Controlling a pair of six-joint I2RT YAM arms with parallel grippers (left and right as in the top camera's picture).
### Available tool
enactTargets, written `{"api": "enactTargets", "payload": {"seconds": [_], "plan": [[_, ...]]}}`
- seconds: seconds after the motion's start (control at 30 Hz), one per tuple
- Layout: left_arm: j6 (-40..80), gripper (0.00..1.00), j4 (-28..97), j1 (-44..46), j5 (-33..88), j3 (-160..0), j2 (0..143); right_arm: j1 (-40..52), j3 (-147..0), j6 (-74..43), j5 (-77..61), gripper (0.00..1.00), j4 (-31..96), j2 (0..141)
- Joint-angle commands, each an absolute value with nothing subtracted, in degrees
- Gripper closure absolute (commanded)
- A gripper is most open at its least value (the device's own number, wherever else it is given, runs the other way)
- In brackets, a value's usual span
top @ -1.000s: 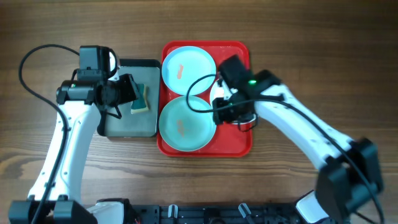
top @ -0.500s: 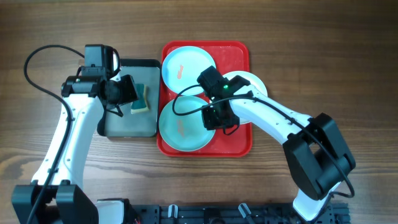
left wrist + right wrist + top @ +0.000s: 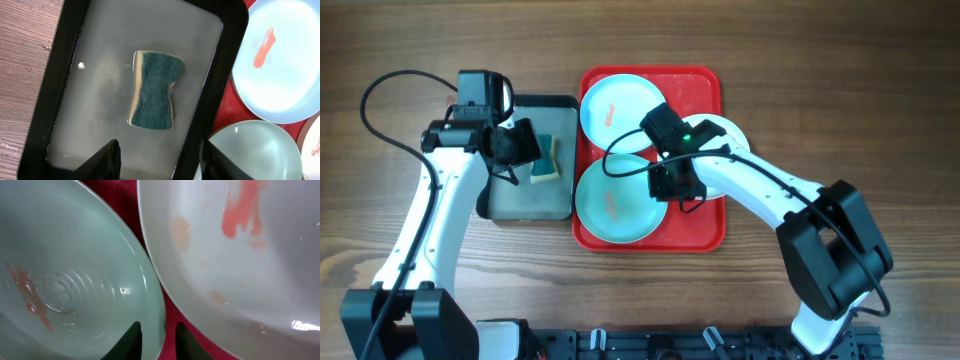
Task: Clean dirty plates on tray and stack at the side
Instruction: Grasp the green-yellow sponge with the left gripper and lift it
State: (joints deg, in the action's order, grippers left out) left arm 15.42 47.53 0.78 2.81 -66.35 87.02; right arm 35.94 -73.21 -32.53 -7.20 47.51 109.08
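Right wrist: rim of blue plate (image 3: 75,275) lies between fingers (image 3: 131,342).

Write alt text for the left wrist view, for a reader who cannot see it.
A yellow sponge with a green scouring top lies in a dark grey tray, just beyond the open, empty left pincer. To the right, on the red tray, sit a light blue plate with a red smear and part of a paler plate.
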Motion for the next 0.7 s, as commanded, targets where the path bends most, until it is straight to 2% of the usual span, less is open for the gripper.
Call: {"api": "enactTargets", "payload": {"seconds": [0.0,0.67], "plan": [[15.92,0.53,47.13,0.47,1.80,-66.70,87.46,35.81,-72.62,-33.65,-6.46,0.81,47.42,110.28],[15.90,0.53,45.19,0.47,1.80,-64.34,87.46,35.77,-70.48,-39.07,-7.97,0.90,45.01,110.28]]}}
